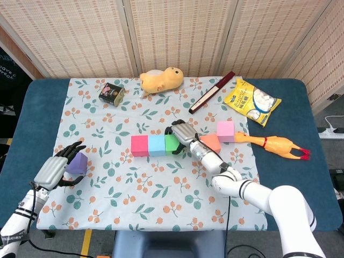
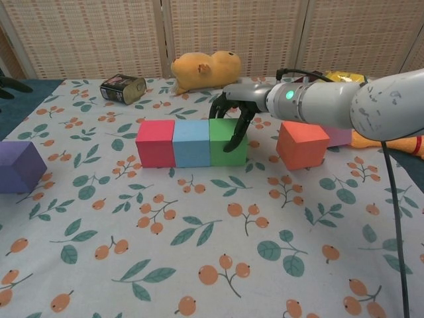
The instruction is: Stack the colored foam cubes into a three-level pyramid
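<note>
Head view looks steeply down from high over the whole desk [image 1: 317,161]. Chest view sits low and close, facing far. Both share the cube row [image 1: 156,145] [image 2: 191,142].

The right hand [image 1: 183,134] covers the green cube's [image 2: 221,142] right face; the purple cube [image 2: 18,165] seems cut by the chest view's edge.
</note>
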Robot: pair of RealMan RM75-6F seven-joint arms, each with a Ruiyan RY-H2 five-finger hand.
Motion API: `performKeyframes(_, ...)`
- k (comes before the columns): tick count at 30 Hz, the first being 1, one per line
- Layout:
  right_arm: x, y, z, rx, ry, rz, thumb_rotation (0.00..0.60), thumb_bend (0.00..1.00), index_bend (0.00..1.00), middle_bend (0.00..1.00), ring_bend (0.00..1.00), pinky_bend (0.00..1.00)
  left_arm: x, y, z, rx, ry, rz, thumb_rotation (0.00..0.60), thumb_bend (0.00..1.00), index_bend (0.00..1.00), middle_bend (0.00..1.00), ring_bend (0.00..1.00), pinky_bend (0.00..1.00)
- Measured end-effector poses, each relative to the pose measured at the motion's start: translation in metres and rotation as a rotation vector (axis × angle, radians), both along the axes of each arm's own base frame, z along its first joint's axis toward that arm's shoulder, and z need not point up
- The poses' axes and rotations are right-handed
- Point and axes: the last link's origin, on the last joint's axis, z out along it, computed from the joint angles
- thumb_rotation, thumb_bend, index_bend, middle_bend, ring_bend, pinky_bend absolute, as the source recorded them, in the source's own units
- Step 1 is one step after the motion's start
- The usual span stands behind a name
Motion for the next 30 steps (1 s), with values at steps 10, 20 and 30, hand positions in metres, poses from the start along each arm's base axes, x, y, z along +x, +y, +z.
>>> performKeyframes(10,0.0012,0.0004,-0.0015,0.008,-0.009,-0.009,0.6,0.03,0.34,0.34,0.11,0.09,-0.0008,-0.0001,-0.0004,-0.002,-0.001,0.002,0.6,0.28,0.1,0.0,0.08,0.19)
performKeyframes(20,0.0031,-0.0004,-0.0022,0.007,-0.019,-0.018,0.6,0.03,0.33,0.34,0.11,0.09,-0.002,-0.0005,-0.0001,-0.005,-0.001,0.003,0.6,0.28,0.09,0.0,0.08,0.18)
performKeyframes(30,0.0024,-0.0001,-0.0047,0.012,-0.013,-0.024,0.6,0.03,0.23,0.34,0.11,0.09,-0.0025,-0.0008,-0.0002,-0.006,-0.003,0.002,0.6,0.28,0.09,0.0,0.08,0.18)
